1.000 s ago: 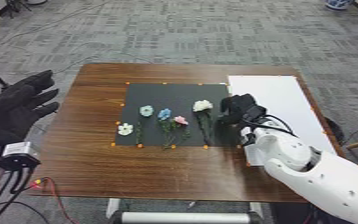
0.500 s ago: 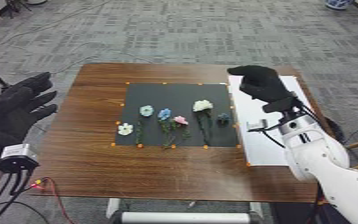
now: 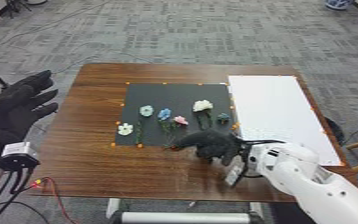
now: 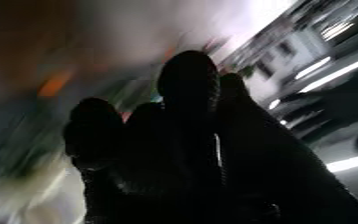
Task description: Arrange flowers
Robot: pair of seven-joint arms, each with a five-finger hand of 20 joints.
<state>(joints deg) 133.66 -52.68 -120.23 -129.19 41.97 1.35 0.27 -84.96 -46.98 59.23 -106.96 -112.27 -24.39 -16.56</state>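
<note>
In the head view, the left hand (image 3: 20,107) is at the left side of the frame, off the table's left edge, its fingers relaxed and apart; the right hand (image 3: 213,142) is right of centre, low in the frame, over the lower edge of the dark mat (image 3: 180,92), its fingers reaching leftward; in the right wrist view its fingers (image 4: 189,85) are curled together, the hand shut. The flowers lie on the mat, mid-frame: from left to right a small white flower (image 3: 125,129), a pale blue flower (image 3: 146,110), a blue flower (image 3: 165,114), a pink flower (image 3: 180,120), a large white flower (image 3: 202,105) and a small dark sprig (image 3: 223,117); a white sheet (image 3: 273,102) lies on the brown table (image 3: 95,172), at the right of the frame.
</note>
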